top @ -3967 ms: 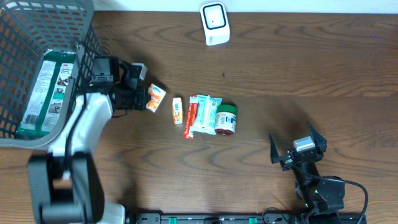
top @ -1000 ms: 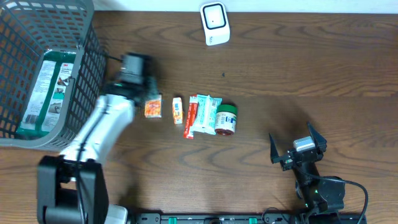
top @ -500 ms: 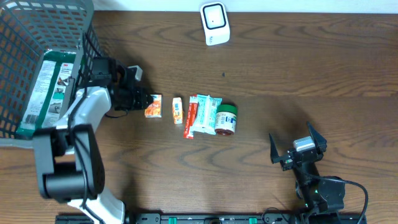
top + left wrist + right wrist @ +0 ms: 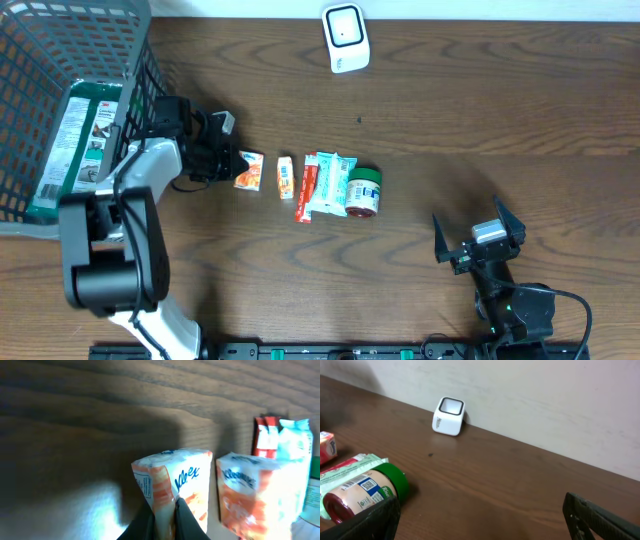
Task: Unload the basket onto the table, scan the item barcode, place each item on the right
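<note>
Your left arm (image 4: 148,180) wore a smooth white shell over black joints, with black cables bunched near its wrist. Your left gripper (image 4: 230,163) was black, and its dark fingertips (image 4: 186,516) tapered to narrow ends. Your right arm (image 4: 515,305) was all black, carried a small grey block (image 4: 489,232) and trailed a thin black cable (image 4: 572,295).

Shop checkout mock-up: barcode scanner (image 4: 345,38), mesh basket (image 4: 40,60), packaged groceries (image 4: 330,185) on table (image 4: 480,120).
</note>
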`<state>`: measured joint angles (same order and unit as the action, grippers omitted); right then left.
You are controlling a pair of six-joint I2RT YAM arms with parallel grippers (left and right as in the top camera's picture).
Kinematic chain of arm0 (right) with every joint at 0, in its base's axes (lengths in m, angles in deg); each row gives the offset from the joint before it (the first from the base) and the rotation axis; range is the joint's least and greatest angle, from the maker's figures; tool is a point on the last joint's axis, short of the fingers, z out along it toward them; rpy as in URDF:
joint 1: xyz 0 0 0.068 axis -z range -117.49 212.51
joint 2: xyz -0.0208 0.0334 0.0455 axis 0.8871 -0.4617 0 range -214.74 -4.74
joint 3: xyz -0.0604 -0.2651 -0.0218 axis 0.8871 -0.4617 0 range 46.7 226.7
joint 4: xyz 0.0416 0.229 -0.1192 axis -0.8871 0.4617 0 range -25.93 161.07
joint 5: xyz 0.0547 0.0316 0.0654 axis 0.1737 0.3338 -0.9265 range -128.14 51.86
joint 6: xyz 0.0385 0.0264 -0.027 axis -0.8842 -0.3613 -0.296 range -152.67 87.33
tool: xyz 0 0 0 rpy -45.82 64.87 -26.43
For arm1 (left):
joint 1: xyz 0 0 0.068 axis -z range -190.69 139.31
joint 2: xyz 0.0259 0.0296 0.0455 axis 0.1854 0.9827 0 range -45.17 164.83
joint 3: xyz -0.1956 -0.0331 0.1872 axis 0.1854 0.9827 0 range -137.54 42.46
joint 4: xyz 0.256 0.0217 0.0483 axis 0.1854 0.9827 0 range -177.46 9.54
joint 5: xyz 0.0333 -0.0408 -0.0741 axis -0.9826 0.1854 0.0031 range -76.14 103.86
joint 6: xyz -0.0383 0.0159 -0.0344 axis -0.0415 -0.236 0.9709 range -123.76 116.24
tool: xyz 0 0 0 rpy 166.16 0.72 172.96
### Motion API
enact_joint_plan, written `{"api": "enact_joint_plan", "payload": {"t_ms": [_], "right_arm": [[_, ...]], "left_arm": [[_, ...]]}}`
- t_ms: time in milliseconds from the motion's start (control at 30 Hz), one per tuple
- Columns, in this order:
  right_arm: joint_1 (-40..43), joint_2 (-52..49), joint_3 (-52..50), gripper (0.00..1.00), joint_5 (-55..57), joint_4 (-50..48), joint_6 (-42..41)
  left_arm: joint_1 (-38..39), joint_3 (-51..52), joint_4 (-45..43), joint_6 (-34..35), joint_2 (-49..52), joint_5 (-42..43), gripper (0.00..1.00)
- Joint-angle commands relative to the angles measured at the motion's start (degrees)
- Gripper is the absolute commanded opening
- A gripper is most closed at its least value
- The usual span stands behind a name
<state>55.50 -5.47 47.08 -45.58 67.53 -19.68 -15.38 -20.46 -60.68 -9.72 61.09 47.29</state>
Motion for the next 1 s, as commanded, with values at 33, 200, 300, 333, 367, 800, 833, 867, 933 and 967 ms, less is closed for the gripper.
{"api": "enact_joint_plan", "payload": {"t_ms": [33,200,300,333,367,800,833,867,933,967], "right_arm": [[-0.92,0.13,-0.07,0.99,0.35,0.22,-0.72],[-0.92,0.13,-0.07,0.99,0.35,0.22,-0.72],[-0.92,0.13,-0.07,0.99,0.35,0.22,-0.72],[-0.92,0.13,-0.07,0.99,0.35,0.22,-0.72],[-0.92,0.13,-0.07,0.99,0.35,0.22,-0.72],[-0.92,0.13,-0.07,0.99,0.35,0.22,-0.72],[-0.92,0.13,-0.07,0.99,0.35,0.22,-0.72],[-0.92,0.13,-0.07,0.99,0.35,0.22,-0.72],[-0.92,0.13,-0.07,0.99,0.35,0.22,-0.72],[-0.92,0.13,-0.07,0.99,0.35,0.22,-0.72]], "left_arm": [[2.45,0.00,3.26,5.60,-10.08,-12.04,0.07],[12.00,0.00,8.50,17.53,-16.83,-36.89,0.07],[20.00,0.00,10.58,21.92,-17.11,-50.21,0.07],[22.95,0.00,10.99,23.52,-16.61,-53.77,0.07],[25.14,0.00,11.17,24.57,-16.17,-55.82,0.07],[38.40,0.00,10.58,31.80,-5.79,-72.72,0.07],[38.36,0.00,10.14,31.80,-5.35,-72.67,0.08],[38.36,0.00,9.66,31.80,-4.96,-71.87,0.07],[38.36,0.00,8.28,31.78,-4.55,-66.16,0.07],[38.38,0.00,8.00,31.78,-4.46,-64.74,0.07]]}}
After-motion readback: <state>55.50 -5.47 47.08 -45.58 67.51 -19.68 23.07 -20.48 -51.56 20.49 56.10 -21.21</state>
